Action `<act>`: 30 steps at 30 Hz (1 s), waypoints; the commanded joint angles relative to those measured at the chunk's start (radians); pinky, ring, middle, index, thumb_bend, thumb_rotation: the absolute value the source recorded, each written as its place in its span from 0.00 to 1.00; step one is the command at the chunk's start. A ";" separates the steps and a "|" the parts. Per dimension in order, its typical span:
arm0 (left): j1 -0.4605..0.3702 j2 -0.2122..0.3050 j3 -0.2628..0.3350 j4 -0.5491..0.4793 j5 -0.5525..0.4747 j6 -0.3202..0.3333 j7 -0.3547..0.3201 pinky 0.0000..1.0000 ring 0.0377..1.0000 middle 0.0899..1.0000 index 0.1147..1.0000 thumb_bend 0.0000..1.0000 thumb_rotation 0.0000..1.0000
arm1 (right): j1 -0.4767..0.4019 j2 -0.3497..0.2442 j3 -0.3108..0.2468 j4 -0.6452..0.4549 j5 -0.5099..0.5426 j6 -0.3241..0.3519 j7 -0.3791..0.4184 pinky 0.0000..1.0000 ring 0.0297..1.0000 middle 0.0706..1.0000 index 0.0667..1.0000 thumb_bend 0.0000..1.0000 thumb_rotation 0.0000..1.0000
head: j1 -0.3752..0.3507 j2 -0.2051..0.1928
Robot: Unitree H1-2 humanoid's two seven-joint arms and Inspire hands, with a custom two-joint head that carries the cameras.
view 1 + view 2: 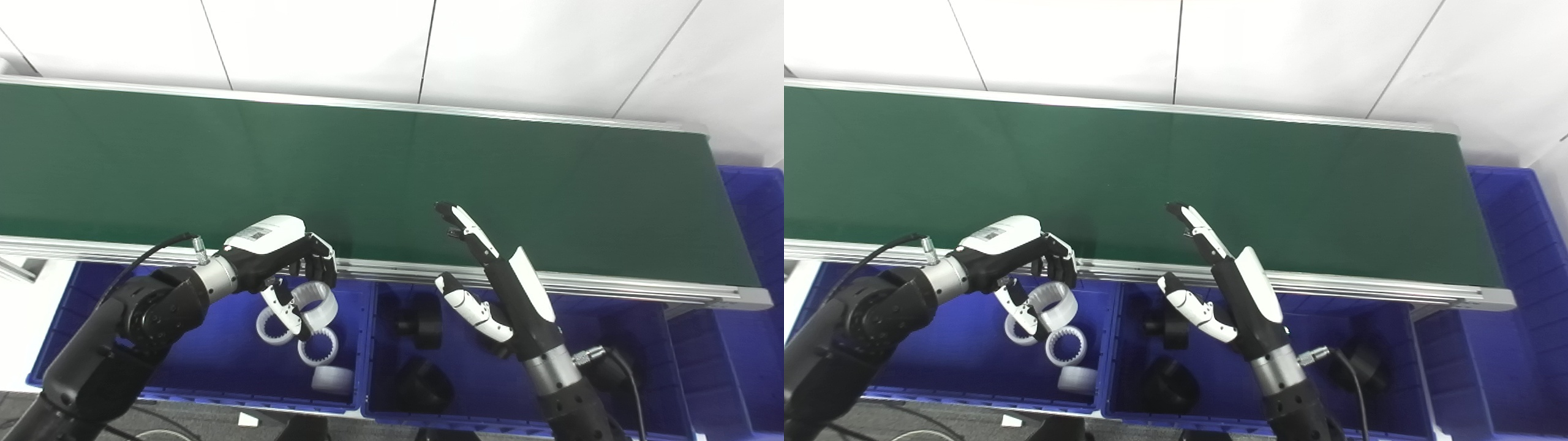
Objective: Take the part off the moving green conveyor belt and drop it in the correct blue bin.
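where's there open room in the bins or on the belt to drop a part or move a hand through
The green belt is bare end to end. In the left bin, the floor left of the white rings is free; its right side is crowded. The middle bin has black parts and the right hand over it.

From my seat the green conveyor belt (392,165) runs off the left edge. A third blue bin (1513,294) at its right end is cut by the frame. My right forearm (551,361) covers part of a black part (603,367) below the belt, and my left thumb (285,309) partly hides a white ring (315,303).
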 commanded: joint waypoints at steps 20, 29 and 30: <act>-0.026 0.098 0.011 -0.058 -0.103 0.029 -0.145 0.59 0.67 0.70 0.72 0.82 0.15 | -0.021 0.001 -0.011 -0.046 0.010 0.004 0.007 0.85 0.92 0.95 0.92 0.37 0.85 | 0.003 0.004; 0.086 0.020 0.179 -0.017 -0.466 -0.140 -0.021 0.72 0.76 0.76 0.75 0.62 0.37 | -0.010 0.006 -0.008 -0.048 0.004 0.001 0.003 0.86 0.93 0.96 0.93 0.37 0.86 | -0.006 0.003; 0.107 -0.003 0.200 0.009 -0.520 -0.190 0.000 0.74 0.77 0.78 0.76 0.61 0.40 | -0.008 0.006 -0.008 -0.049 0.006 0.004 0.004 0.87 0.93 0.96 0.93 0.37 0.86 | -0.008 0.002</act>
